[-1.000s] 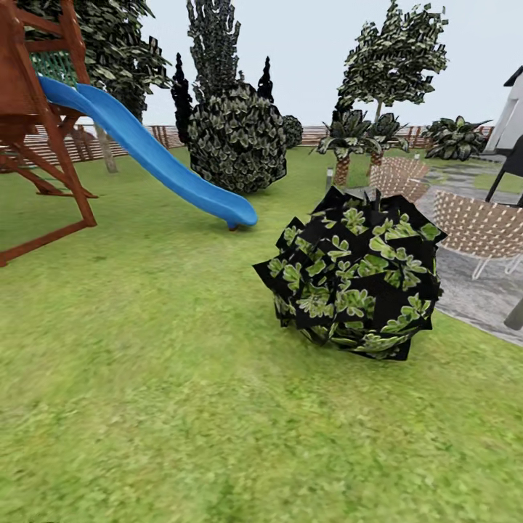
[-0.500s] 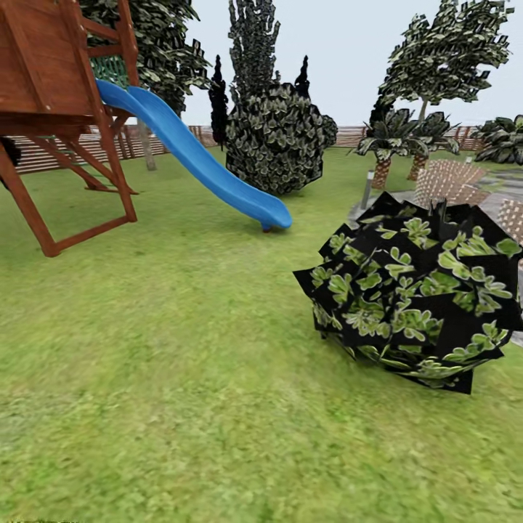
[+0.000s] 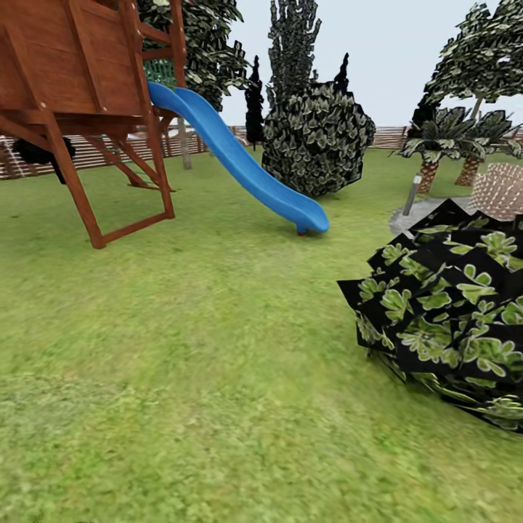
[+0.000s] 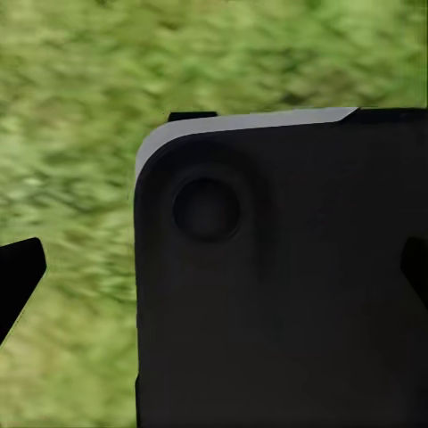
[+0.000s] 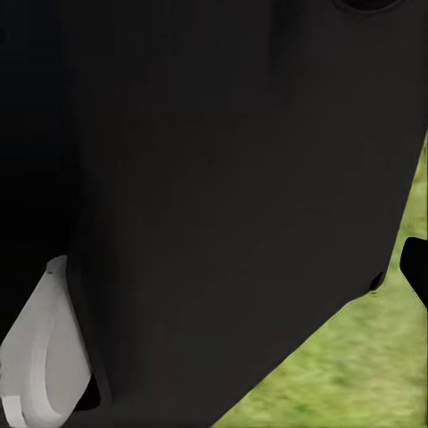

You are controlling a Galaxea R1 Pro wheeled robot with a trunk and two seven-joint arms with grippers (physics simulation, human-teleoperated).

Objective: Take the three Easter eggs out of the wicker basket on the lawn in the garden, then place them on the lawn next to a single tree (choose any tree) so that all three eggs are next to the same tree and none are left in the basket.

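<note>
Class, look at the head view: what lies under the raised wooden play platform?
Under the wooden play platform lies lawn, with slanted support beams and a dark object that cannot be identified. Slatted fence shows behind.

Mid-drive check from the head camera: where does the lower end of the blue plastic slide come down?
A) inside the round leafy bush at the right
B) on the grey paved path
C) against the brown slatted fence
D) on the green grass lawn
D: the blue plastic slide runs down from the brown wooden play tower and its lower end rests on the green grass lawn, short of the big round dark shrub behind it.
</note>
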